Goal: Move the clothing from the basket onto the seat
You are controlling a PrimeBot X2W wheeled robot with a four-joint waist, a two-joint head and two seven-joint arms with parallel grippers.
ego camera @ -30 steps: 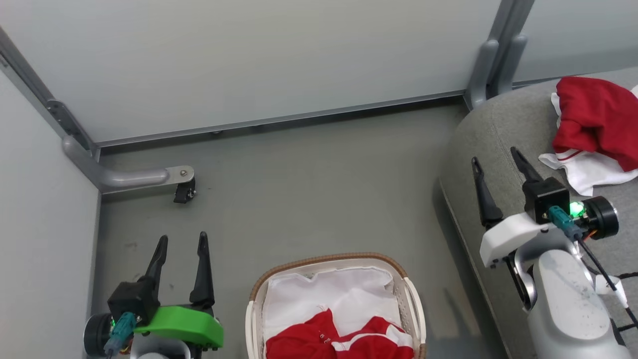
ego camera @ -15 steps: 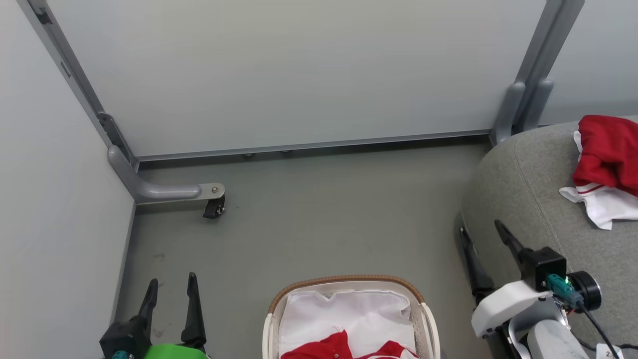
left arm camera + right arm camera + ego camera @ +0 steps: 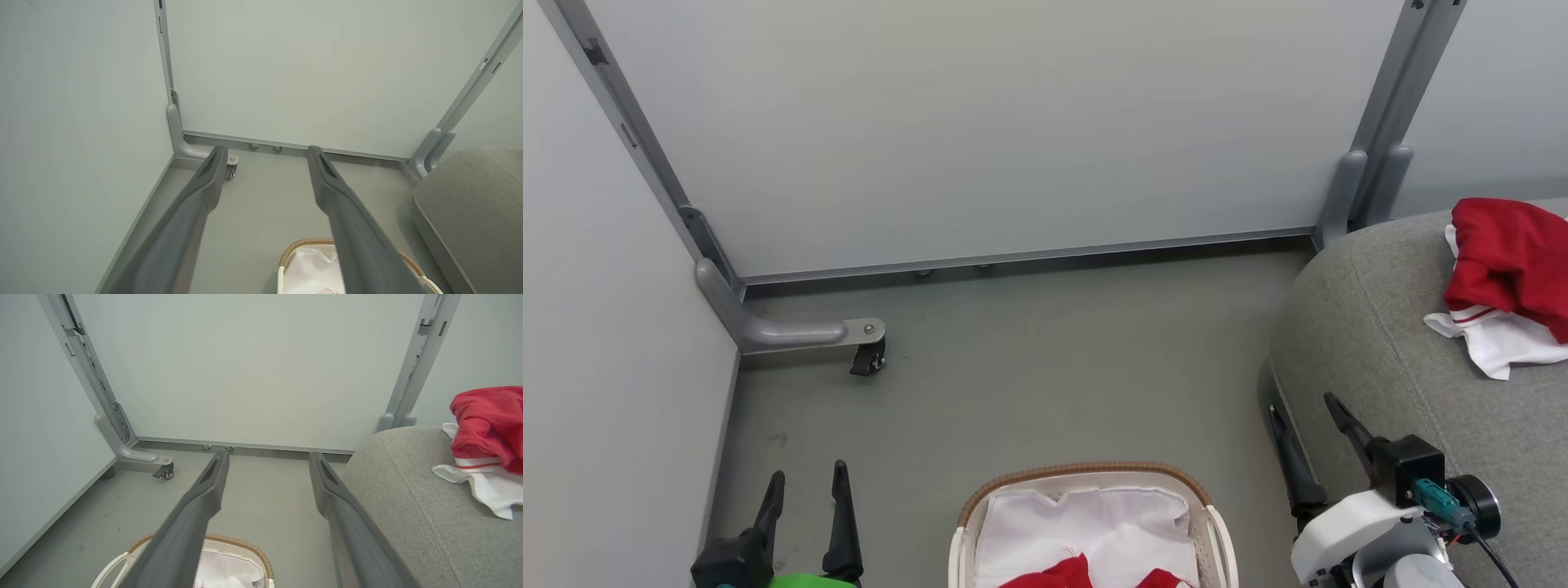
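Head view: clothing (image 3: pixel 1507 253) lies on seat (image 3: pixel 1372 343), more in basket (image 3: pixel 1086 472).

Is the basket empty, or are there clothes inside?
Not empty: red clothing lies inside the basket, on white clothing, cut off by the head view's lower edge.

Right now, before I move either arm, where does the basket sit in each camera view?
Head view: basket at the bottom edge, centre, cut off by the frame.
Left wrist view: basket at the bottom edge, right of centre.
Right wrist view: basket at the bottom edge, left of centre.
Shared landmark: the caster wheel on the partition foot, beyond the basket to its left.
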